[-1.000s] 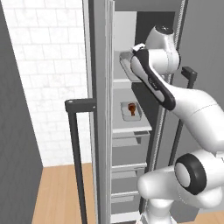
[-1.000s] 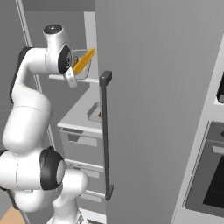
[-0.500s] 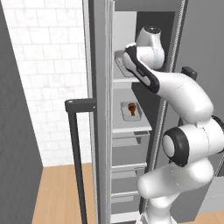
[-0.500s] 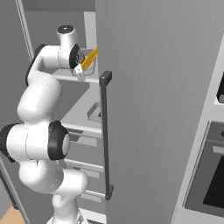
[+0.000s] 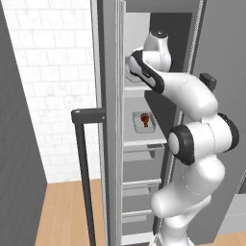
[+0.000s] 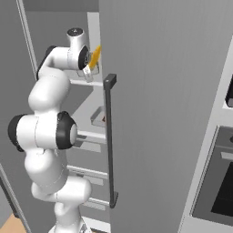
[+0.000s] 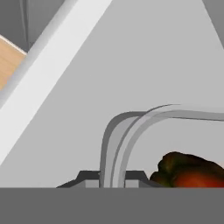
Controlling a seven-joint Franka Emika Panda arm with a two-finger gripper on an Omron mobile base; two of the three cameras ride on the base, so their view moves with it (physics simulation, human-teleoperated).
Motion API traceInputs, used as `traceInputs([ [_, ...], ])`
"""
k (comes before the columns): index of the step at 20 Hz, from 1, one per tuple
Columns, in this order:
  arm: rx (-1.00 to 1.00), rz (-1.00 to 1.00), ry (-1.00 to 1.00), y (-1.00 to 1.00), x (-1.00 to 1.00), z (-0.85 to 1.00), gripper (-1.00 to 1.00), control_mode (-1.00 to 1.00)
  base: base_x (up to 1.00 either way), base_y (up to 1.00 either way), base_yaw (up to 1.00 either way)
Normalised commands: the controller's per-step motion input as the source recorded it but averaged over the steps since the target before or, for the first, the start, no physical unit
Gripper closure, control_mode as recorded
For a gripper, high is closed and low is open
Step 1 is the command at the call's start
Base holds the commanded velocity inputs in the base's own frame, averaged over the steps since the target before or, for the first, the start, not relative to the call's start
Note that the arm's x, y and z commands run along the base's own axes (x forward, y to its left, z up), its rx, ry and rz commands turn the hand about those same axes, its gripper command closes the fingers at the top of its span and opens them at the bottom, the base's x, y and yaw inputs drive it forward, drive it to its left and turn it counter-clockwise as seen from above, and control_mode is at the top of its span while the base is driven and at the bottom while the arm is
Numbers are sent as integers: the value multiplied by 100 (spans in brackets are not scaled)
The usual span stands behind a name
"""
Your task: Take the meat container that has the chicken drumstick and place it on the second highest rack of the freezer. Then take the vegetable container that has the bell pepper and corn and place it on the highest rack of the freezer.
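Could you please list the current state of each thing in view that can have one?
freezer: door open.
gripper: shut on vegetable container's rim.
vegetable container: held up at the highest rack.
meat container: resting on the second highest rack, chicken drumstick inside.
corn: in held container.
bell pepper: in held container.

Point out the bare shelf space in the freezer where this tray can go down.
The top shelf is bare ahead of the tray, out to its front lip. The shelf below is crowded: the drumstick tray covers most of it. The gripper is shut on the tray's rim, beside the pepper.
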Motion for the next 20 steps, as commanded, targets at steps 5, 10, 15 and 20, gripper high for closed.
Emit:
traceInputs([
  [5, 0, 0, 0, 0, 49, 0, 100, -100, 0, 0, 0],
  [10, 0, 0, 0, 1, 37, -4, 100, -100, 0, 0, 0],
  [15, 0, 0, 0, 0, 19, -29, 100, -100, 0, 0, 0],
  [20, 0, 0, -1, 3, 11, -12, 100, -100, 0, 0, 0],
])
